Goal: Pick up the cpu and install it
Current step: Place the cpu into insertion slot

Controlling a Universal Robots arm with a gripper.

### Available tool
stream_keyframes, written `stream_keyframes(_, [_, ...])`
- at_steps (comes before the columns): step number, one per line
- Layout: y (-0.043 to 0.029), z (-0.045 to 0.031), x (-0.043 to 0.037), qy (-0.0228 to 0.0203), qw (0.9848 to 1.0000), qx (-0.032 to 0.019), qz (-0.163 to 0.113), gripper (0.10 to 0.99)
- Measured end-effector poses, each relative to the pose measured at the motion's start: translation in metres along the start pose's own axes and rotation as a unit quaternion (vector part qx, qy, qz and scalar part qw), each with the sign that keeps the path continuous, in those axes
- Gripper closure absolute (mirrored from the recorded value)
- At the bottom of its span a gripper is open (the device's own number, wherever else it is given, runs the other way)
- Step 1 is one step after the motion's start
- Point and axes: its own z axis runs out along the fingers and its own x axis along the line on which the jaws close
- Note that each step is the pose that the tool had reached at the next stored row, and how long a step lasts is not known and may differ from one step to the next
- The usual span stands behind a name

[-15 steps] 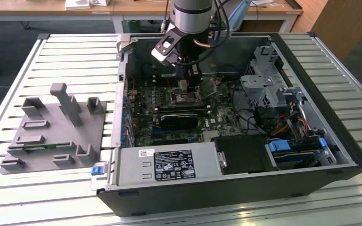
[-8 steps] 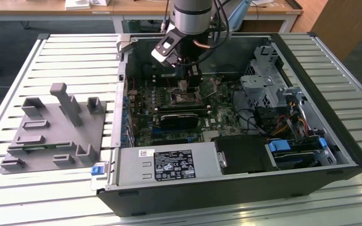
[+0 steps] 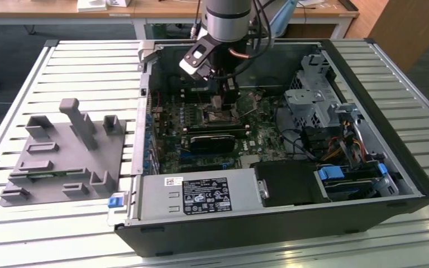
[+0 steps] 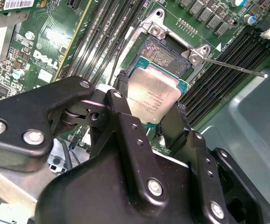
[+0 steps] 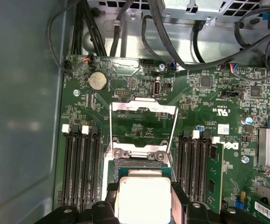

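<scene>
The cpu [image 4: 151, 95], a small square chip with a silver-grey metal top, sits between my gripper's [image 4: 152, 99] two black fingers, which are shut on its sides. It hangs tilted over the near part of the open socket [image 4: 166, 50] on the green motherboard; whether it touches the socket I cannot tell. In the first wrist view the cpu [image 5: 143, 198] is just short of the raised load plate [image 5: 144, 122]. In the exterior view my gripper [image 3: 219, 101] reaches down into the open computer case [image 3: 393, 167] above the socket [image 3: 216, 117].
A thin socket lever [image 4: 233, 66] sticks out sideways. Memory slots [image 5: 81, 168] flank the socket, and cables [image 5: 172, 42] run behind. A grey tray with upright pegs [image 3: 62, 151] lies at the exterior view's left. A power supply [image 3: 199, 195] and a drive cage [image 3: 315, 100] line the case.
</scene>
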Motion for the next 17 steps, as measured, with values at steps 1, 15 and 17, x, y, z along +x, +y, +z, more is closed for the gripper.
stream_keyframes(1, [0.0000,0.0004,0.0000,0.0000,1.0000,0.0000,0.000,0.557])
stream_keyframes(15, [-0.0002,0.0048,0.0000,0.0000,1.0000,0.0000,0.000,0.557])
stream_keyframes(17, [-0.0003,0.0053,0.0000,-0.0001,1.0000,0.0001,0.000,0.557])
